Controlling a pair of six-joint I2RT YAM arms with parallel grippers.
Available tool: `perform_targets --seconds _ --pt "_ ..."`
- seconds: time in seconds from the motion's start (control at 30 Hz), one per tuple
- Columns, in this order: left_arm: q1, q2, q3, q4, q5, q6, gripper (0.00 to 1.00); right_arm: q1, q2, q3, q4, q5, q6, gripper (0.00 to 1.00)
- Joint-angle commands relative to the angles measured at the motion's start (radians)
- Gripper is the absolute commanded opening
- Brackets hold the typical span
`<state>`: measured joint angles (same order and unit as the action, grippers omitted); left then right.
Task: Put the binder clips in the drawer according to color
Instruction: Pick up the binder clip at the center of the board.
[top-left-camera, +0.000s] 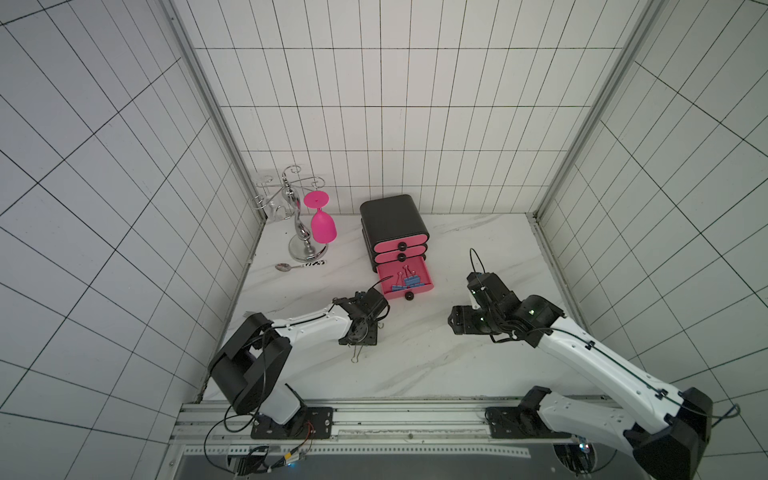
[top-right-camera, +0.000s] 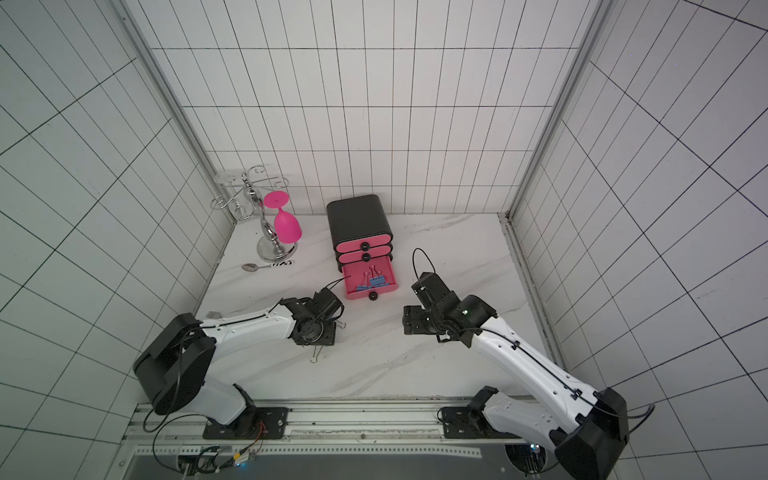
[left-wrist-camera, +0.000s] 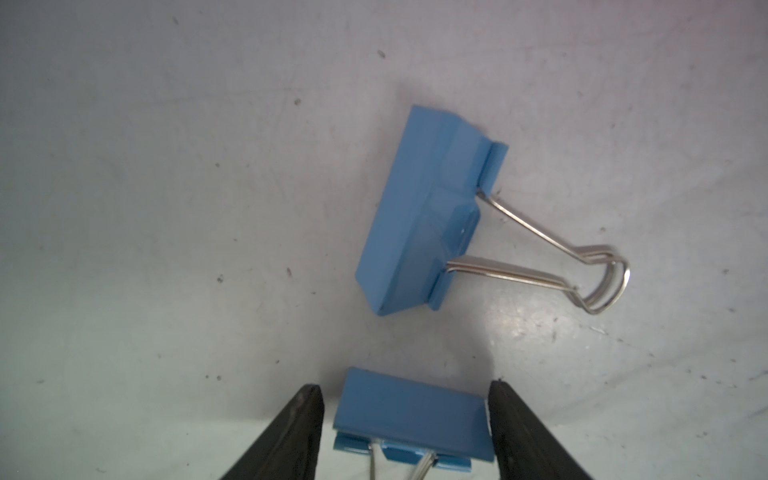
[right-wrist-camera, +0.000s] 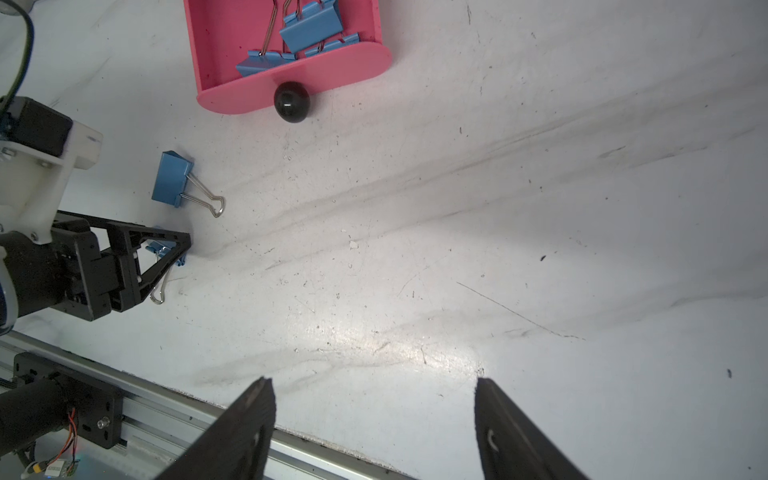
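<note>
Straddling a boxy blue clip (left-wrist-camera: 411, 411) — gripped or not, unclear — the left claw (left-wrist-camera: 405, 388) sits; right claw (right-wrist-camera: 374, 382) gapes over scuffed marble (right-wrist-camera: 498, 208).

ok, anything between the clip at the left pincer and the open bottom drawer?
Only one thing. A second blue clip lies flat on the table, roughly on the line from the left pincer, which straddles the first blue clip, to the open bottom drawer. A lifted carry should pass over it.
</note>
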<state>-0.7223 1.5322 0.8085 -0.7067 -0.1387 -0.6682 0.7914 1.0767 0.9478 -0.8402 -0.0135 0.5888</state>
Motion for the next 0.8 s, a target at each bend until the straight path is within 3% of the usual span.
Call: perform_targets --seconds 0.0,0.23,0.5,0.6,0.77 --pt "-0.005 0.001 0.02 0.026 0.015 0.007 0.61 -0.012 -0.025 -0.012 -0.025 -0.006 -0.015 0.77" --pt "-0.02 -0.083 0.022 -0.036 0.013 -0.027 0.44 -0.016 -0.061 -0.036 -0.018 0.002 -0.005 0.77" --pt "-0.025 -0.244 0.121 -0.166 0.001 -0.09 0.41 -0.02 -0.109 -0.092 0.03 0.015 0.028 0.77" --pt "0.017 -0.244 0.183 -0.155 0.028 -0.119 0.4 -0.023 -0.115 -0.107 0.05 0.014 0.046 0.77" --pt "0.132 -0.176 0.264 -0.036 0.171 -0.218 0.39 -0.024 -0.121 -0.107 0.066 0.011 0.07 0.77"
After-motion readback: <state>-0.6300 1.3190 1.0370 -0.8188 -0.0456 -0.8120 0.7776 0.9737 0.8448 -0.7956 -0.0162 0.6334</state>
